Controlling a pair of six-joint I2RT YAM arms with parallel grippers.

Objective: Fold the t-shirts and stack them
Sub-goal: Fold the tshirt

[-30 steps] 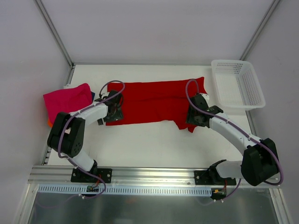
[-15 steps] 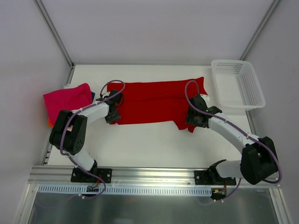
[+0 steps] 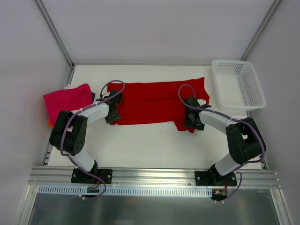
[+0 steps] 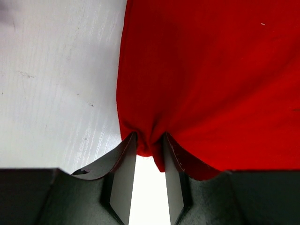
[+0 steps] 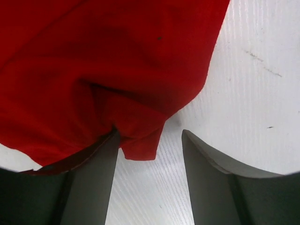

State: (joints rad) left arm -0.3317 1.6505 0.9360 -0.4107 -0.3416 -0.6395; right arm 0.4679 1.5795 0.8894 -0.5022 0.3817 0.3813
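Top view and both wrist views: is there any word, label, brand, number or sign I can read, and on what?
None can be read.
The red t-shirt is plain in all three views, with no print or tag showing.
The pink folded shirt and the white basket show no marking.
The small parts on the near rail are too small to tell.

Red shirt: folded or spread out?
Spread out. The red shirt lies flat in a long strip across the table, not squared like the pink shirt.
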